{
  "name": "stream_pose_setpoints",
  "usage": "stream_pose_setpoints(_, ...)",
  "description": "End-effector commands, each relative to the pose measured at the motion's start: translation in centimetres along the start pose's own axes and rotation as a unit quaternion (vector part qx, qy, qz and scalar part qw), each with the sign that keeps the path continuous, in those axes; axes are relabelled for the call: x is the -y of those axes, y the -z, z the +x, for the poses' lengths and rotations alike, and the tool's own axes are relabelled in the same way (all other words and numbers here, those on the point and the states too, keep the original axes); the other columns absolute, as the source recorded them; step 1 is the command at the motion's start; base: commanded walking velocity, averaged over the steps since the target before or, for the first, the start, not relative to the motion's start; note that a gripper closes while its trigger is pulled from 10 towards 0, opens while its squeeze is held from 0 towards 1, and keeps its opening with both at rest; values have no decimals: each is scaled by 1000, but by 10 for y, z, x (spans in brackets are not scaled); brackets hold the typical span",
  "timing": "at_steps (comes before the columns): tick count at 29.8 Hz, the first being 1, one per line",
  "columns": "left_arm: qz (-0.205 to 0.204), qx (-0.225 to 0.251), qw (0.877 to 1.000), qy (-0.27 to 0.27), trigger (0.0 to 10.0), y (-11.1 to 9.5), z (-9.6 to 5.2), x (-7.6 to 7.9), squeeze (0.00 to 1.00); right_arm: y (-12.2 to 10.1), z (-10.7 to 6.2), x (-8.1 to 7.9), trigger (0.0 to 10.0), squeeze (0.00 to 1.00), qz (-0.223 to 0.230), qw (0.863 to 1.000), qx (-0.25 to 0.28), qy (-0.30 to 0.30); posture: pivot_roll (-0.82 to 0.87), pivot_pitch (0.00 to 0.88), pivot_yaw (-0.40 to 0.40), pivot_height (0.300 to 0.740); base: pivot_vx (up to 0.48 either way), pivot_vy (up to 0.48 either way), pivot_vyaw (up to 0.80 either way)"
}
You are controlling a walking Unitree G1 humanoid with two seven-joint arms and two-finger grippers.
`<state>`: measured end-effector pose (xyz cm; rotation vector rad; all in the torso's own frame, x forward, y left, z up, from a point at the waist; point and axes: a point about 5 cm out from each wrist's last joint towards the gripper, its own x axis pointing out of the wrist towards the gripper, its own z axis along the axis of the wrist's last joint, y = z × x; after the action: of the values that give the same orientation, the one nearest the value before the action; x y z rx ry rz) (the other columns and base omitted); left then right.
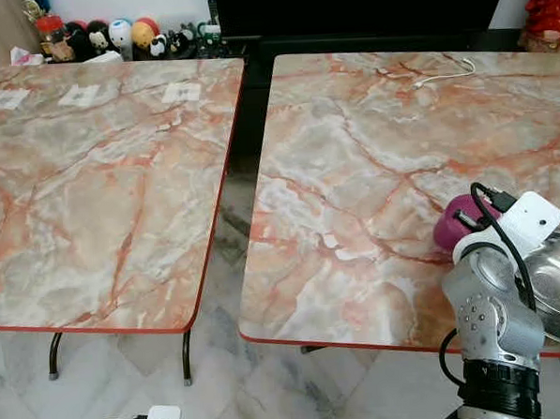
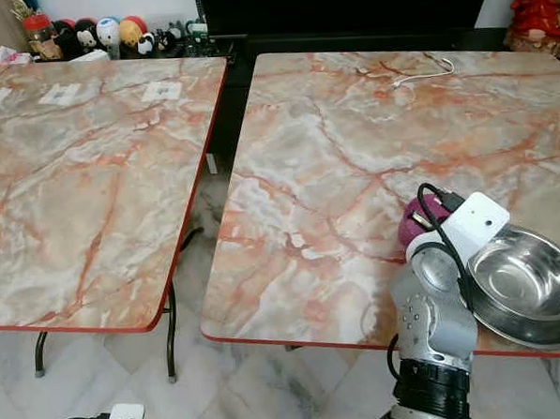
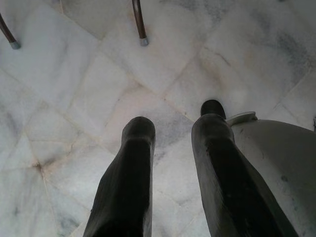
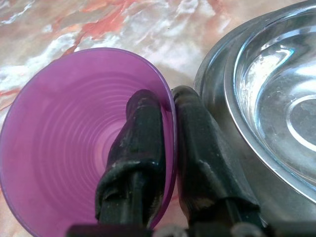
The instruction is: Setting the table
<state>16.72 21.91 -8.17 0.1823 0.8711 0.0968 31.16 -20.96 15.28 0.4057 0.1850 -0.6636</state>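
- My right hand [image 4: 168, 148] is pinched on the rim of the purple cup [image 4: 74, 133], one finger inside and one outside, just beside the steel bowl [image 2: 524, 286] on the right marble surface [image 2: 352, 149].
- I judge the cup should be set upright, clear of the bowl; I'd lower slowly, since a rim pinch can let it swing.
- My left hand [image 3: 173, 168] hangs idle over the floor [image 3: 74, 74], fingers apart.

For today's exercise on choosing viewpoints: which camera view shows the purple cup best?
The right wrist view: the purple cup is seen large, its ribbed inside open to the camera, with the right claw pinching its rim beside the steel bowl. Both eye views give just a purple patch behind the right arm. The left wrist view faces floor.
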Motion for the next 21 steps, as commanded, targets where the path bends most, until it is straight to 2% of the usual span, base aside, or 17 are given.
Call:
stream_pose_setpoints(1, 1, -12, 1000, -3, 10000, 8, -2, -2, 0, 2, 0, 2, 10000, 361, -5, 1000, -5, 5, -33, 119, -6, 740, 0, 0, 0)
stream_pose_setpoints(2, 1, -12, 1000, -3, 10000, 8, -2, -2, 0, 2, -1, 2, 10000, 361, -6, 1000, -5, 6, -33, 119, -6, 740, 0, 0, 0)
stream_pose_setpoints(3, 1, -12, 1000, -3, 10000, 8, -2, -2, 0, 2, 0, 2, 10000, 0, -4, 1000, -6, 6, -31, 118, -5, 740, 0, 0, 0)
stream_pose_setpoints(6, 1, -12, 1000, -3, 10000, 8, -2, -2, 0, 2, 0, 2, 10000, 0, -4, 1000, -8, 7, -32, 118, -5, 740, 0, 0, 0)
stream_pose_setpoints(7, 1, -12, 1000, -3, 10000, 8, -2, -2, 0, 3, 0, 2, 10000, 259, -2, 1000, -9, 8, -33, 118, -5, 740, 0, 0, 0)
stream_pose_setpoints(8, 1, -12, 1000, -3, 10000, 8, -2, -2, 0, 3, 0, 3, 10000, 439, 0, 1000, -11, 9, -33, 118, -5, 740, 0, 0, 0)
stream_pose_setpoints(9, 1, -12, 1000, -3, 10000, 8, -2, -2, 0, 3, 0, 3, 10000, 525, 1, 1000, -12, 10, -33, 117, -5, 740, 0, 0, 0)
stream_pose_setpoints(11, 1, -12, 1000, -3, 10000, 8, -2, -2, 0, 3, 0, 3, 10000, 525, 2, 1000, -12, 10, -33, 117, -5, 740, 0, 0, 0)
stream_pose_setpoints(12, 2, -12, 1000, -3, 10000, 8, -2, -2, 0, 3, 0, 3, 10000, 588, 4, 1000, -13, 10, -32, 117, -5, 740, 0, 0, 0)
stream_pose_setpoints(13, 2, -12, 1000, -3, 10000, 8, -2, -2, 0, 3, 0, 3, 10000, 588, 4, 1000, -13, 10, -32, 117, -5, 740, 0, 0, 0)
stream_pose_setpoints(14, 2, -12, 1000, -3, 10000, 8, -2, -2, 0, 3, 0, 3, 10000, 788, 4, 1000, -13, 10, -32, 117, -5, 740, 0, 0, 0)
stream_pose_setpoints(15, 2, -12, 1000, -3, 10000, 8, -2, -2, 0, 3, 0, 3, 10000, 820, 4, 1000, -13, 10, -31, 117, -5, 740, 0, 0, 0)
stream_pose_setpoints(17, 2, -12, 1000, -3, 10000, 8, -2, -2, 0, 3, 0, 2, 10000, 792, 4, 1000, -15, 9, -32, 118, -5, 740, 0, 0, 0)
stream_pose_setpoints(18, 2, -13, 1000, -3, 10000, 8, -2, -2, 0, 4, 0, 2, 10000, 698, 4, 1000, -16, 8, -32, 117, -5, 740, 0, 0, 0)
stream_pose_setpoints(19, 2, -13, 1000, -3, 10000, 8, -2, -2, 0, 4, 0, 2, 10000, 67, 5, 1000, -17, 5, -31, 117, -6, 740, 0, 0, 0)
stream_pose_setpoints(20, 2, -13, 1000, -3, 10000, 8, -2, -2, 0, 4, 0, 1, 10000, 0, 6, 1000, -18, 4, -31, 117, -6, 740, 0, 0, 0)
stream_pose_setpoints(21, 3, -13, 1000, -4, 10000, 8, -2, -2, 0, 4, 0, 1, 10000, 0, 9, 1000, -18, 1, -32, 117, -5, 740, 0, 0, 0)
